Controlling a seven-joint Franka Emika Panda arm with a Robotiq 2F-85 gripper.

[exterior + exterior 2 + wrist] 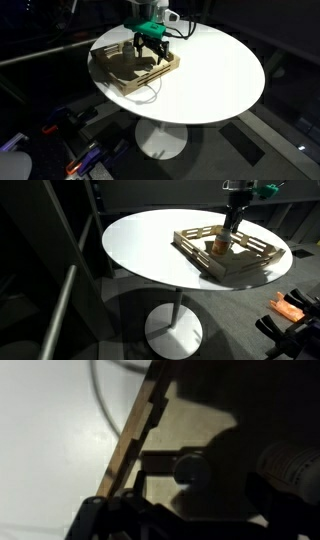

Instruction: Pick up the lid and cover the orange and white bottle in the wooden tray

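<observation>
The tool [150,55] hangs over the wooden tray [110,78], with its two dark fingers spread apart and nothing visible between them. In an exterior view the tool [232,235] reaches down inside the tray [200,256], its tips low among the rim walls. The orange and white bottle [220,247] stands upright on the tray floor, just beside the fingertips.

The wrist view is mostly in shadow. The tray's rim [130,435] runs diagonally across it, and a pale cylinder, seemingly the bottle [290,465], sits inside the tray at the right edge. A small dark round shape [190,468] lies on the tray floor near that cylinder. It may be the lid, though the shadow is too deep to tell.

Outside the tray, a thin cable [150,92] loops on the table [220,70] just beside the tray's rim, and it also shows as a curved line [100,385] in the wrist view. The tray sits near one edge of the round white table [140,245].
</observation>
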